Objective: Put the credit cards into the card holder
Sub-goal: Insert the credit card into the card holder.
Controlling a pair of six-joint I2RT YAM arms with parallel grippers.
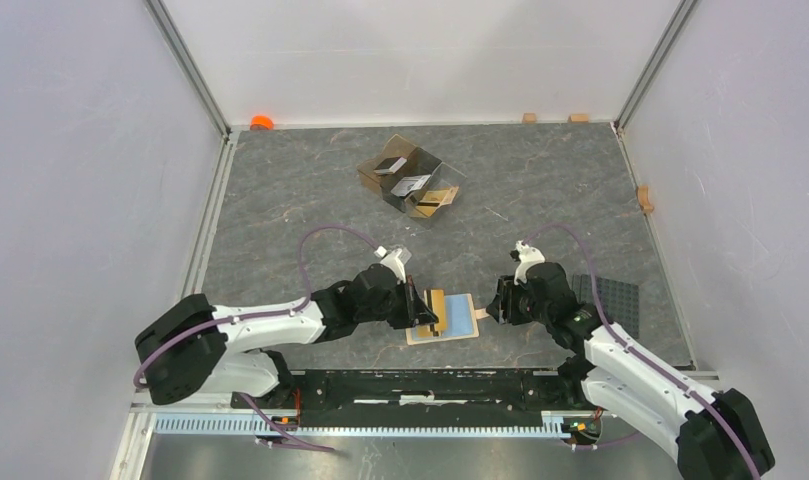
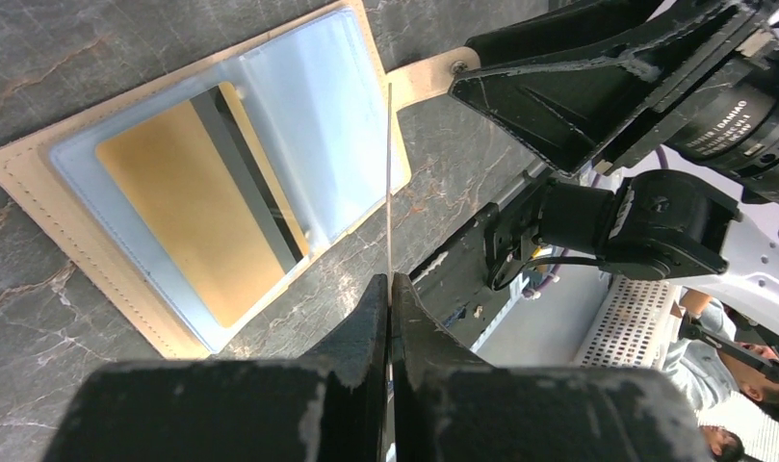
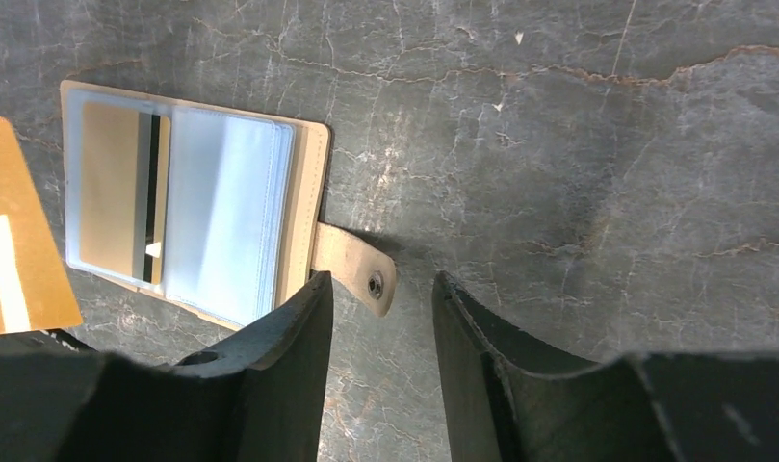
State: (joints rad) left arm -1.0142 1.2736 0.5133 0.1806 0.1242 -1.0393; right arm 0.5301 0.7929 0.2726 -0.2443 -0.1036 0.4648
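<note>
Now my left gripper (image 2: 390, 284) pinches a gold card (image 3: 24, 192) on edge by the left edge of the open card holder (image 3: 313, 183). My right gripper (image 3: 380, 281) hangs parted over the snap tab (image 3: 356, 265), with bare table (image 3: 607, 144) beyond.

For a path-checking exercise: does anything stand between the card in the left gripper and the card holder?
Nothing visible does. The card holder lies open by the card; the right gripper sits aside by the snap tab.
</note>
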